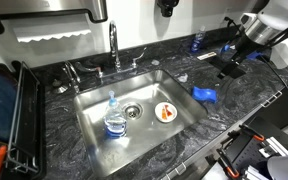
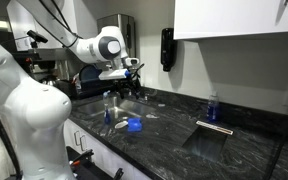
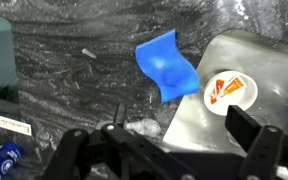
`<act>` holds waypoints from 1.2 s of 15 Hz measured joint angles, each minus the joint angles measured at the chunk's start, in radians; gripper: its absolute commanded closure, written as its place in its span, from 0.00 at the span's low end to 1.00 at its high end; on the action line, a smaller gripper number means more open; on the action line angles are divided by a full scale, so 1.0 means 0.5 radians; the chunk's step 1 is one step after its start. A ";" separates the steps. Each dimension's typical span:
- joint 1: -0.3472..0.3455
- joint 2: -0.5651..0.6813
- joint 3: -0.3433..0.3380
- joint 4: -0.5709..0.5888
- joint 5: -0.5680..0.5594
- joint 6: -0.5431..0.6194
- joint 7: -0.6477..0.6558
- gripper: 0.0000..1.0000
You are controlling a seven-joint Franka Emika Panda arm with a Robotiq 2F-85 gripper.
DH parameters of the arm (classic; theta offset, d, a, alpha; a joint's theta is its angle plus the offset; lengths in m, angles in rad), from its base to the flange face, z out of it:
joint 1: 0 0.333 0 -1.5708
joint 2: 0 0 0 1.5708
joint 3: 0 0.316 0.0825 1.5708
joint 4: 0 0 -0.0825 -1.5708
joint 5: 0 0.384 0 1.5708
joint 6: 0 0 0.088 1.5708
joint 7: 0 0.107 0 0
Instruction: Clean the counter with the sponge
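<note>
The tool [image 3: 164, 142] hangs above the table [image 3: 74, 90] with its two fingers [image 3: 259, 140] wide apart and nothing between them. The blue sponge [image 3: 166, 68] lies on the dark stone table just beside the rim of the steel sink [image 3: 269, 55], on the strip between the sink and the table's side edge. The wrist view is not sharp enough to tell whether one corner touches the rim.

The sponge looks bent, with one end curled up, so I judge it to be soft and very light, and perhaps wet. It will give way under the fingers and will not break or slip much, but it can fold or be pushed along the glossy stone. The best hold seems to be across its short width near the middle, with the fingers coming down on the two long sides and pressing deep enough that it stays firm during wiping.
</note>
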 measured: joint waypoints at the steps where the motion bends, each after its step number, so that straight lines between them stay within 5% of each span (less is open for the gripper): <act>1: -0.011 0.037 0.000 0.000 -0.044 0.118 -0.031 0.00; 5: -0.015 0.273 -0.078 0.000 -0.012 0.499 -0.242 0.00; 10: 0.105 0.533 -0.323 0.027 0.327 0.545 -0.762 0.00; 11: 0.123 0.564 -0.355 0.038 0.385 0.537 -0.855 0.25; 18: 0.255 0.610 -0.260 0.054 0.507 0.421 -1.016 0.69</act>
